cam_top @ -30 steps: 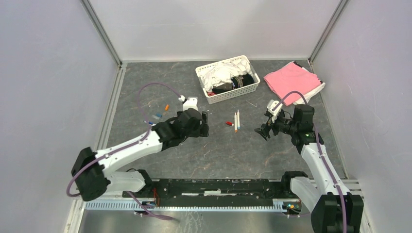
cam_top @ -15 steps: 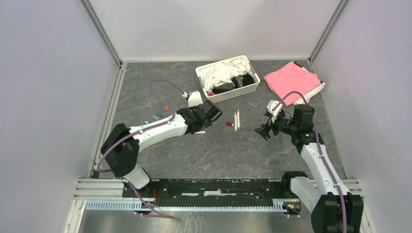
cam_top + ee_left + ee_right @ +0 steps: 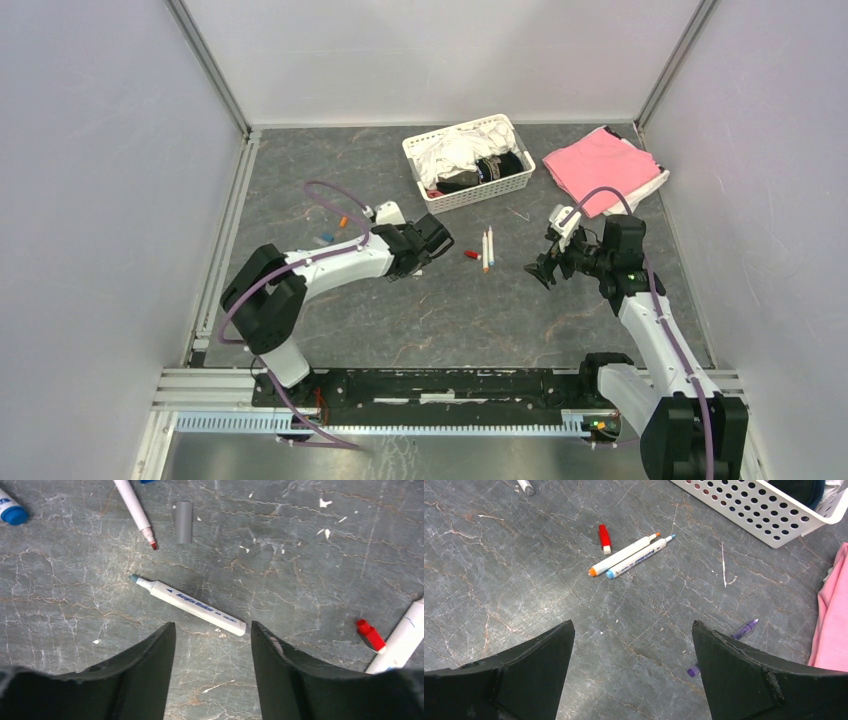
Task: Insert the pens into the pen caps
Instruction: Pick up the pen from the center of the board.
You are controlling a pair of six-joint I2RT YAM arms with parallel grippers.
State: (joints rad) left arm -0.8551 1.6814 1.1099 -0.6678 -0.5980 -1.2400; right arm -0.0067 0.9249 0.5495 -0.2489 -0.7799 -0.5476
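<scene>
In the left wrist view, a white pen with a blue tip [image 3: 187,605] lies uncapped just ahead of my open, empty left gripper [image 3: 212,630]. A red-tipped pen [image 3: 135,512], a grey cap [image 3: 183,522] and a blue cap [image 3: 11,512] lie beyond it, and a red cap [image 3: 370,635] lies to the right. My right gripper [image 3: 633,627] is open and empty above bare floor. Ahead of it lie an orange-ended pen [image 3: 623,555], a blue-ended pen [image 3: 641,556] and the red cap [image 3: 603,538]. From the top, my left gripper [image 3: 430,240] is left of the pen pair [image 3: 487,248]; my right gripper [image 3: 540,268] is on their right.
A white basket [image 3: 466,165] of cloths stands at the back, with a pink cloth [image 3: 600,165] to its right. Small orange [image 3: 343,221] and blue [image 3: 325,239] caps lie far left. A purple crayon [image 3: 724,645] lies by my right finger.
My left arm has moved down, bringing its gripper close to the pens in the middle. The right arm has barely moved.
</scene>
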